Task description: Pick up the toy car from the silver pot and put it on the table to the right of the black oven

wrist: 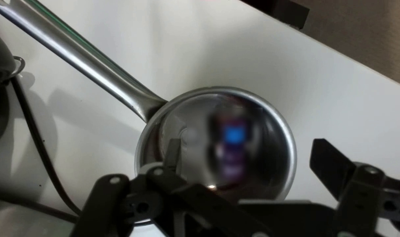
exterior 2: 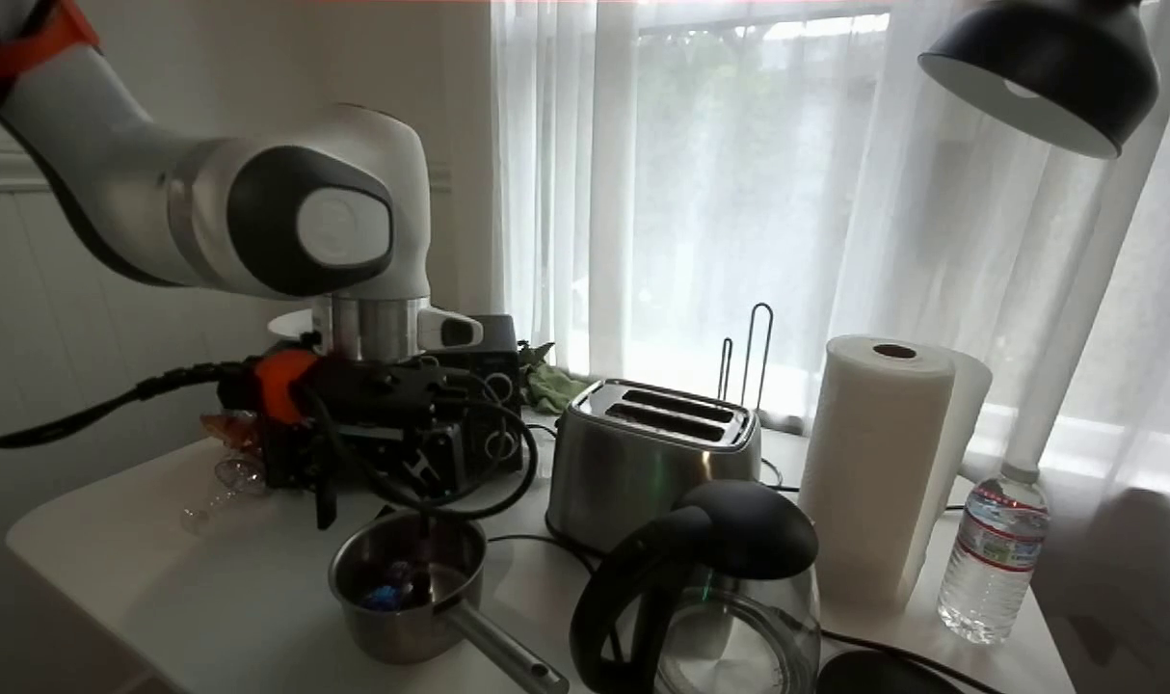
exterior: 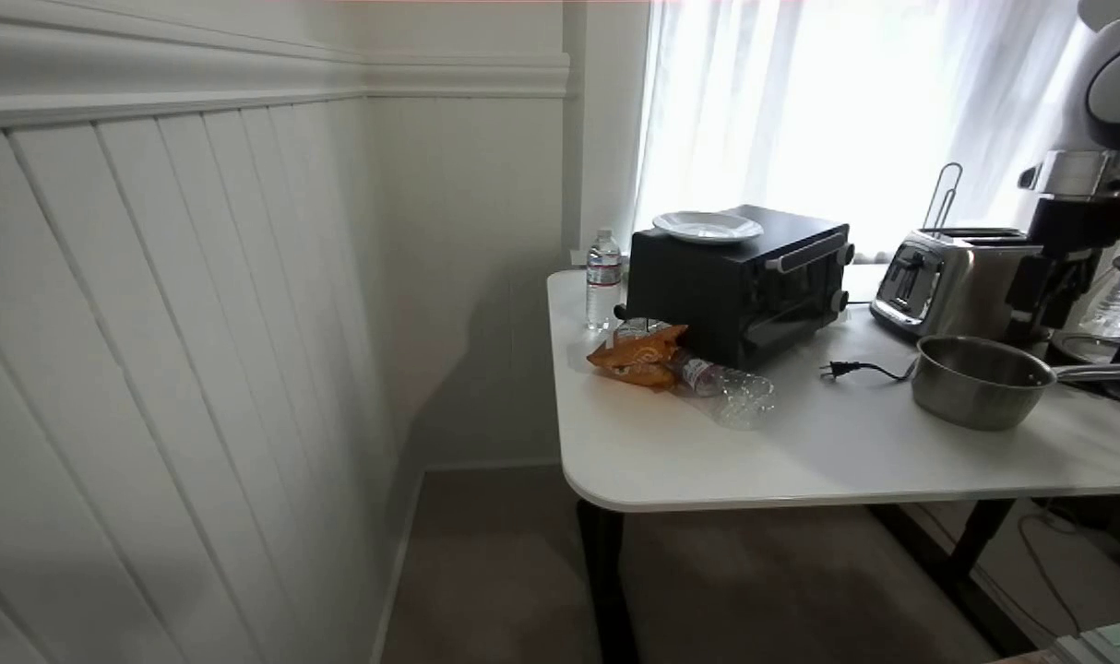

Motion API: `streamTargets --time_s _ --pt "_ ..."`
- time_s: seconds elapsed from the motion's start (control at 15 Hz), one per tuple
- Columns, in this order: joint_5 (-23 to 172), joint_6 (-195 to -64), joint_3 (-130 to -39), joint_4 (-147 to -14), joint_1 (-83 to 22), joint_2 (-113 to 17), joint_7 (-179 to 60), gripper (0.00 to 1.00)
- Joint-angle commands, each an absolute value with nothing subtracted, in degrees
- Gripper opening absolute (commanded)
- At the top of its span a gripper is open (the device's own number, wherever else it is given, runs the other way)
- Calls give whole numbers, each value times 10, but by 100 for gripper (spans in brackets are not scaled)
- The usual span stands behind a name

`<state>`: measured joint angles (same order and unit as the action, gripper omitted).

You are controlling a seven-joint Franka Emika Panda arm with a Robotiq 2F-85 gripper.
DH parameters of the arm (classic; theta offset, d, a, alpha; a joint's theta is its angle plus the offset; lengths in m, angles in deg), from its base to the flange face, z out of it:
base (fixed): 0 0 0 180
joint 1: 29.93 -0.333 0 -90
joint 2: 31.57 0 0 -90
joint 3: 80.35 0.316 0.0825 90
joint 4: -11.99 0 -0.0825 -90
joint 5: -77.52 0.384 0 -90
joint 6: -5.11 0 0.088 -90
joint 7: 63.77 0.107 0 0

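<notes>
Shiny round steel pot (exterior: 973, 398) (toy car (wrist: 234, 148) inside)

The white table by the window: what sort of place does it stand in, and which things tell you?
Probably a home kitchen or a makeshift kitchen corner: the black oven, silver toaster and paper towel roll suggest it.

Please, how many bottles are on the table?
3 clearly: standing bottle by the black oven, lying bottle by the orange bag, upright bottle by the paper towels; others may be hidden.
</notes>
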<state>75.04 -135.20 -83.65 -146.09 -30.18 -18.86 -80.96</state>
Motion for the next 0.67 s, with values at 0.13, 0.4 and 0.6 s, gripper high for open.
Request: streamTargets --time_s 0.13,0.4,0.6 --pt "746 -1396 -833 -1460 -301 -229 -810 100" --pt "744 -1402 -832 -1458 -301 -237 -810 100" --pt "744 -1428 -830 -1456 -303 -264 -813 100"
